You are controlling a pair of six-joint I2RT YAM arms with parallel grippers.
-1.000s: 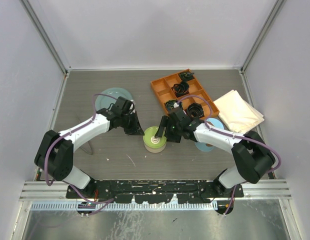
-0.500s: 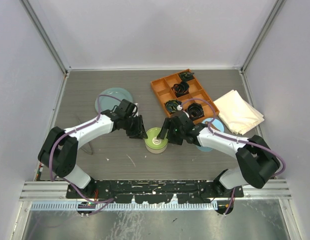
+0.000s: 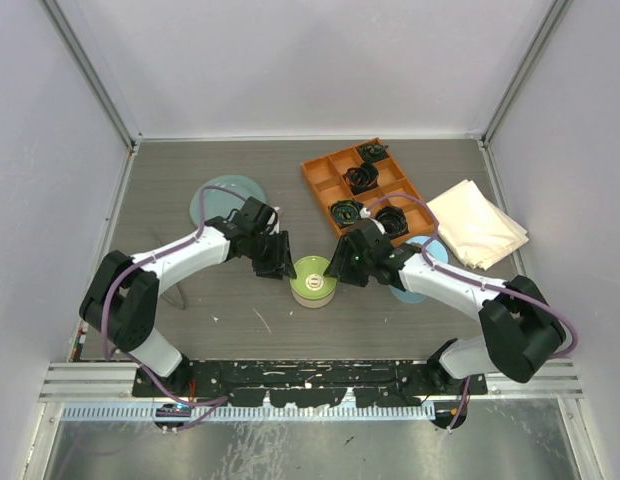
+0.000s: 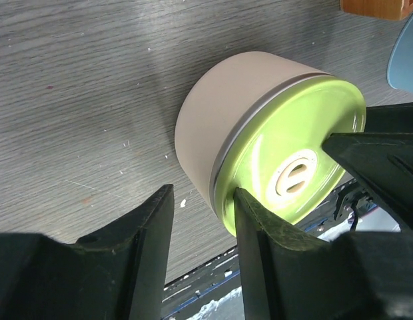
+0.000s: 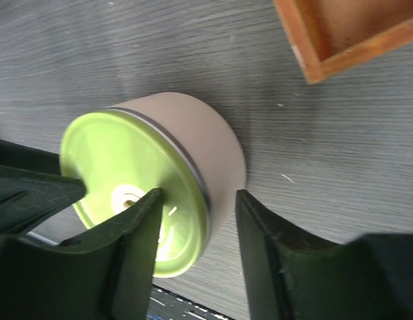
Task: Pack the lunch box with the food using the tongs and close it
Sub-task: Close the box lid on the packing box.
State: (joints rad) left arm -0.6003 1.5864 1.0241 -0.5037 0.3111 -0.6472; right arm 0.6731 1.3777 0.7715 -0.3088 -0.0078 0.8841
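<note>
Two grippers flank the green-lidded lunch box (image 3: 313, 280) at mid-table: left gripper (image 4: 203, 200) fingers apart at its rim, right gripper (image 5: 198, 197) closing across its edge; orange compartment tray (image 3: 315, 186) near behind.

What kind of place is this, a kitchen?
Not a kitchen, probably a robot lab booth: a left arm and right arm fixed to a metal rail, plain white walls, and a lunch box on a grey table.

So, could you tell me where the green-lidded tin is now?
In the top view the green-lidded tin stands centrally on the table, between the left hand and the right hand.
</note>
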